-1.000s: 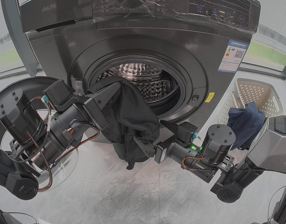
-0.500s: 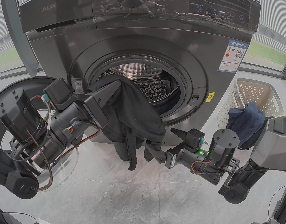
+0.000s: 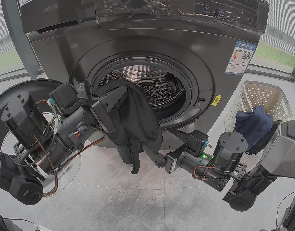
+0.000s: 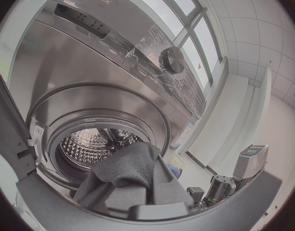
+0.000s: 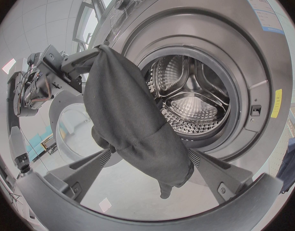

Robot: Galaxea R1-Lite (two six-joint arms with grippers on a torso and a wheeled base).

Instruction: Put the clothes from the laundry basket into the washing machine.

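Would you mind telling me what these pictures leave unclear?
Laundry basket bottom: head view, hidden under the blue garment.
Drum left side: head and right wrist views, covered by the black garment.
Control panel symbols: head view, too small, under wrinkled film.

Laundry basket front behind blue garment

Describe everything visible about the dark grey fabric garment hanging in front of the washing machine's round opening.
The dark grey fabric garment looks soft, matte and finely knit. It is bunched at the top, where the left gripper clamps it before the steel drum opening. It hangs crumpled, with a narrow strip dangling lowest above the floor. Its lower bulk sits between the open fingers of the right gripper. Whether it touches the opening's rim cannot be told.
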